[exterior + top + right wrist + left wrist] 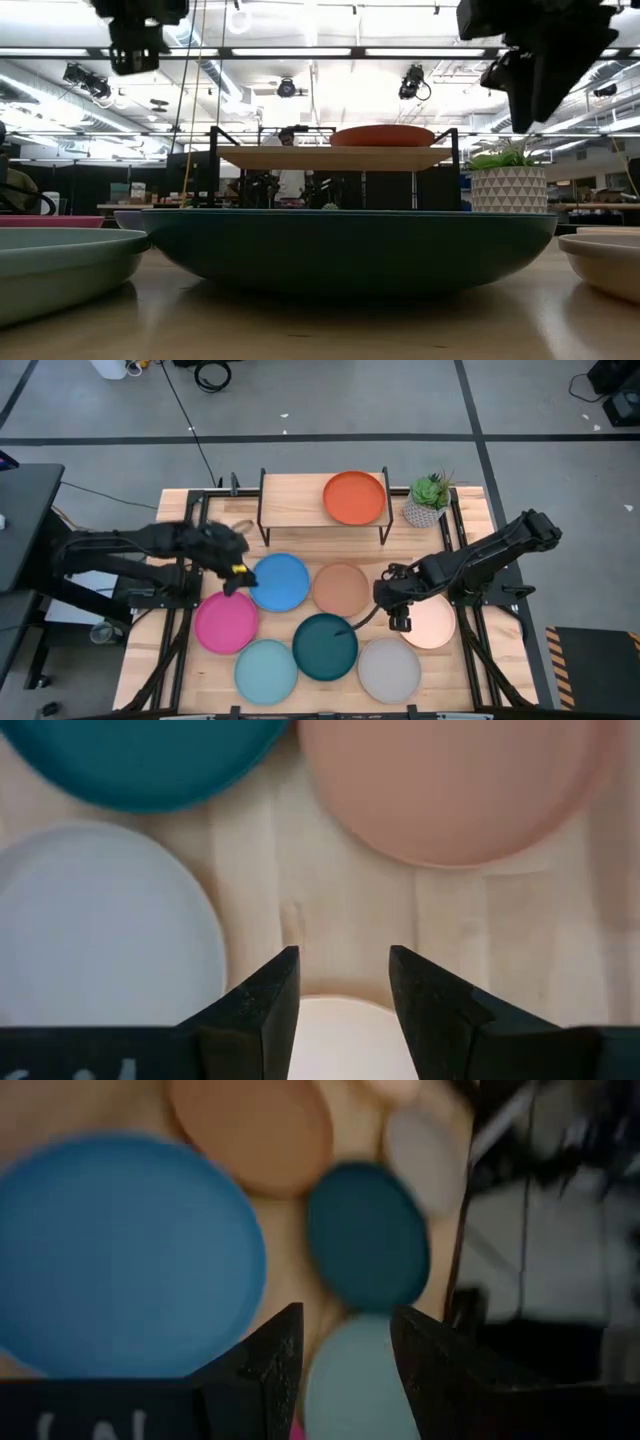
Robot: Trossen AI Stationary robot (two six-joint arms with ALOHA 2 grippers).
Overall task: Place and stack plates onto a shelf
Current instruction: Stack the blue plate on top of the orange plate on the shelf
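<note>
The shelf (320,510) stands at the table's far side, with the orange-red plate (354,497) lying flat on its right half. The other plates lie flat on the table: blue (280,581), tan (341,589), magenta (226,622), light aqua (266,669), dark teal (325,646), grey (389,669) and cream (432,622). My left gripper (238,575) hangs open above the blue plate's left rim (120,1255). My right gripper (395,605) is open too, raised over bare wood between the tan, teal, grey and cream plates (345,1035).
A small potted plant (428,500) stands just right of the shelf. The shelf's left half (290,500) is bare wood. Black frame rails run along the table's left and right sides. In the low view the dark teal plate (350,250) fills the foreground.
</note>
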